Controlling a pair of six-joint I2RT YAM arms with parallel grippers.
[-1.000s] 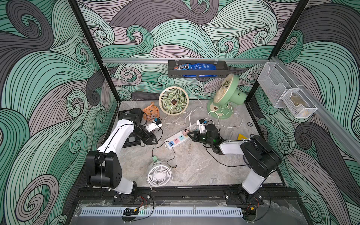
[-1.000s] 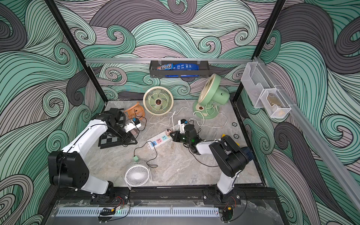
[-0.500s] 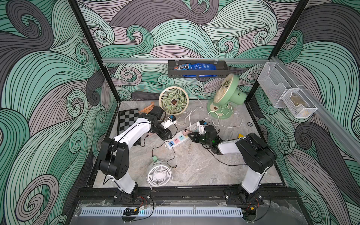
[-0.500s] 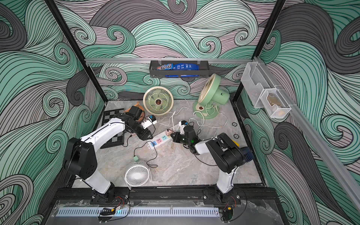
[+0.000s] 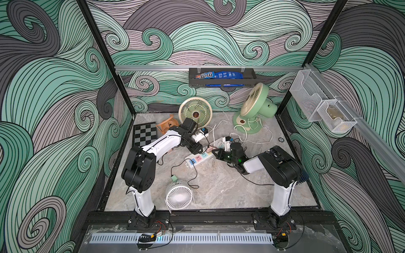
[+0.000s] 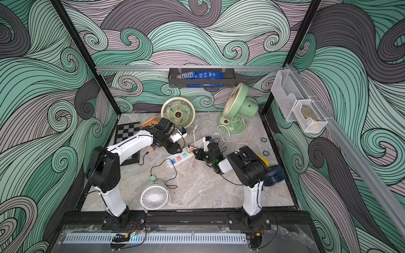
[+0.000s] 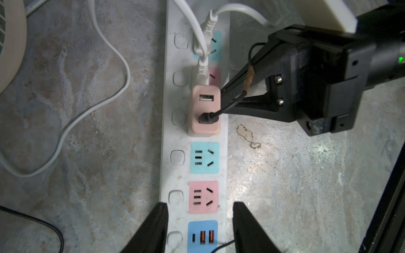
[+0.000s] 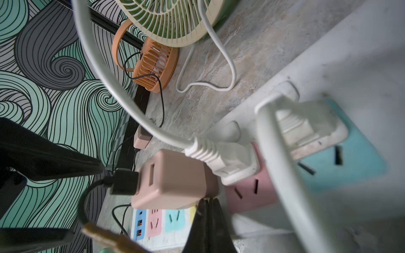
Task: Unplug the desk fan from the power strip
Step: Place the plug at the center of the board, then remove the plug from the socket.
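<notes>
Tabletop [image 5: 221,188]: 1 grey marble-look slab, matte, flat. 2 arms, white shells w/ black joints: left arm [image 5: 162,144], right arm [image 5: 252,164]. 5 fans: mint fan [image 5: 256,105] on a stand, cream fan [image 5: 195,112] w/ round grille, white fan [image 5: 179,196] w/ ribbed cage, flat orange fan [image 5: 166,127], navy fan [image 6: 274,174] behind the right arm's base. 1 checkerboard [image 5: 144,135], black/grey squares.

1 power strip [image 5: 199,158]: long white plastic bar, scuffed. It lies flat & diagonal mid-tabletop, in front of the cream fan. The left wrist view shows 5 pastel sockets + 1 blue USB panel.

Left tool [image 7: 199,203]: black wedge fingers approx half apart, straddling the strip near its USB end; contact can't tell. Right tool [image 7: 222,100]: jaws closed, tips just beside the pink adapter [image 7: 205,103]. Whether it pinches the black cable [image 7: 249,80] w/ brown tape, can't tell.

Pink adapters: 2, boxy, rounded, 1 loose by the checkerboard, 1 plugged into the strip; 2 USB ports, 1 taken by a black USB plug [image 7: 207,118]. 2 white plugs [image 7: 202,71] w/ ribbed collars fill the next 2 sockets.
</notes>
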